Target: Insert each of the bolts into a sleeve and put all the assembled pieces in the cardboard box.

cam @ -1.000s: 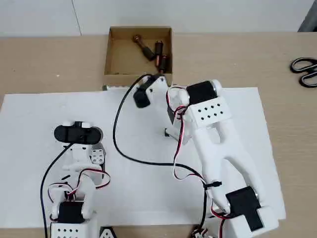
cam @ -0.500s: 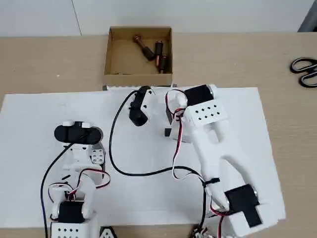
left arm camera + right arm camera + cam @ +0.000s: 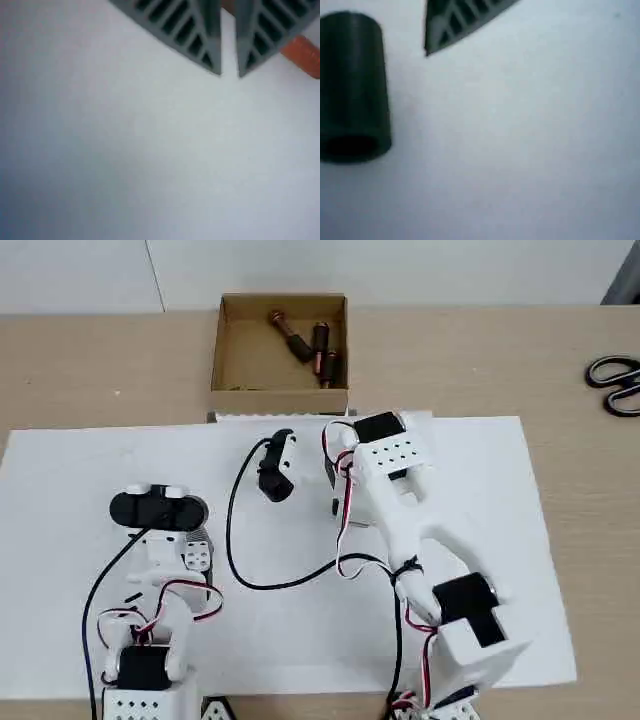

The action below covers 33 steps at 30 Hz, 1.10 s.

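The left arm sits at the near left of the white sheet (image 3: 100,460). Its left pincer (image 3: 229,65) is clenched to a thin slit. A copper bolt (image 3: 302,54) shows through that slit and past one finger. I cannot tell whether the bolt is nipped or merely lies on the sheet beneath.

Farther off, on the table (image 3: 100,360), the cardboard box (image 3: 240,355) holds assembled pieces (image 3: 318,348) in its right half.

Right of centre, the right pincer (image 3: 278,462) hangs over the sheet just near of the box. It looks released, with one ribbed finger (image 3: 465,20) and nothing against it. A black sleeve (image 3: 352,85) lies on its side on the sheet just beside that finger, its open bore in sight.

The step in hand is probably taking up this sleeve. It is best gripped across the barrel near its middle, leaving the bore clear and the mouth turned towards the left arm. Being round, it may roll if one finger touches first, so the pincer should straddle it before closing. Bolt and bore need one common axis before pushing.

Scissors (image 3: 615,383) lie at the far right.
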{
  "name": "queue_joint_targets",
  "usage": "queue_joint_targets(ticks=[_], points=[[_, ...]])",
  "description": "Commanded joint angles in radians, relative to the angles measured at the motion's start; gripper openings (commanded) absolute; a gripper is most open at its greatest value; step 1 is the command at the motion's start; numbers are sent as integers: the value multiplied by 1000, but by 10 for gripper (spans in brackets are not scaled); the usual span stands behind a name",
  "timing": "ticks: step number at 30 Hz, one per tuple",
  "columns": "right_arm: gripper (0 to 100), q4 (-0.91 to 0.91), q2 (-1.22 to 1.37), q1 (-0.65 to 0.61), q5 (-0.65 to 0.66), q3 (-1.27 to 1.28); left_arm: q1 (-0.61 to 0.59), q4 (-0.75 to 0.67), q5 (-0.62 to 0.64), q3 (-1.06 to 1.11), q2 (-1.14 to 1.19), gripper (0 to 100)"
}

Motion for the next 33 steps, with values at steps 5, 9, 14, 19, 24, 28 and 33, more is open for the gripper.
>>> queue_joint_targets(ticks=[5,9,14,19,24,28,33], points=[[186,-68,77,-4,34,-8,-5,9,3,-4,-6,7],[167,-93,134,-4,34,-8,-5,9,3,-4,-6,7],[10,-91,165,-7,26,-8,-5,9,3,-4,-6,7],[12,-82,82,-4,-3,-9,-5,9,3,-4,-6,7],[6,-47,-113,-2,-100,-9,-5,9,3,-4,-6,7],[3,25,-263,4,-184,-9,-3,9,-3,-4,-6,7],[3,148,-432,90,-324,-9,-3,9,-3,-7,-6,7]])
